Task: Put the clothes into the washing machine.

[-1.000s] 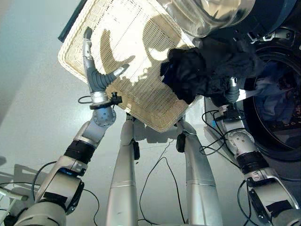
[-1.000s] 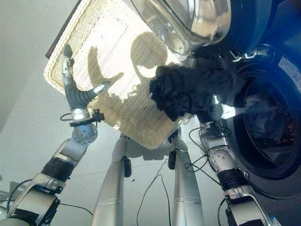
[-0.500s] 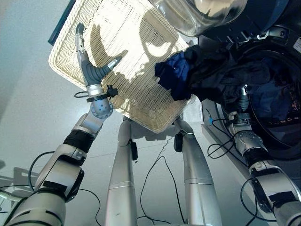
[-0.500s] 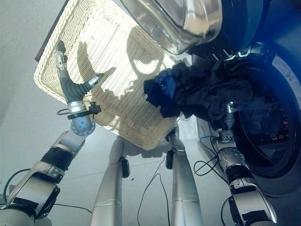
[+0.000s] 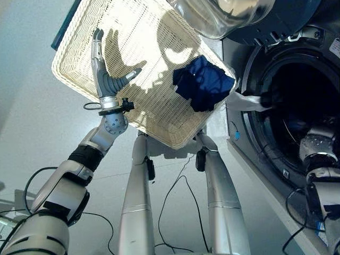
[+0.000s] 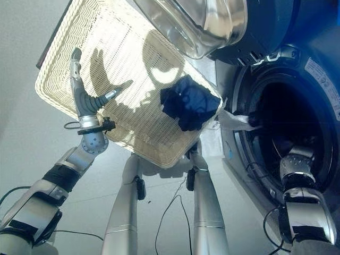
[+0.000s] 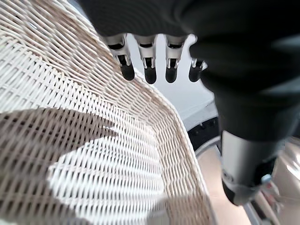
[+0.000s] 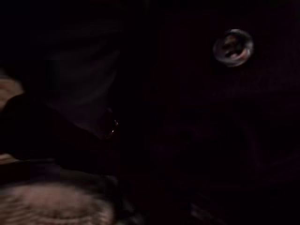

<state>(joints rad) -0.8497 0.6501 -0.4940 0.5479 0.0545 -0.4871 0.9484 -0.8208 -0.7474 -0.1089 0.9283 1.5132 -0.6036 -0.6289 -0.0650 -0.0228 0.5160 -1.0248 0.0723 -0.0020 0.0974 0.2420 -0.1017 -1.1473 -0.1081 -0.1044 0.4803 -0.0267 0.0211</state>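
At far left, left hand (image 5: 108, 81) hovers open, thumb spread, over wicker basket (image 5: 79, 58). Blue garment (image 5: 203, 82) sits at the basket's rim, beside the drum. Right arm reaches inside; finger state unreadable.

The two eye views look down from the head, set slightly apart, and share the same stretch: the wicker basket (image 5: 106, 32) on the left and the washing machine (image 6: 297, 69) drum opening on the right. The left wrist view faces along the left hand (image 7: 154, 70) from very close, the basket's weave just past its fingertips. The right wrist view faces into near-darkness (little can be made out).
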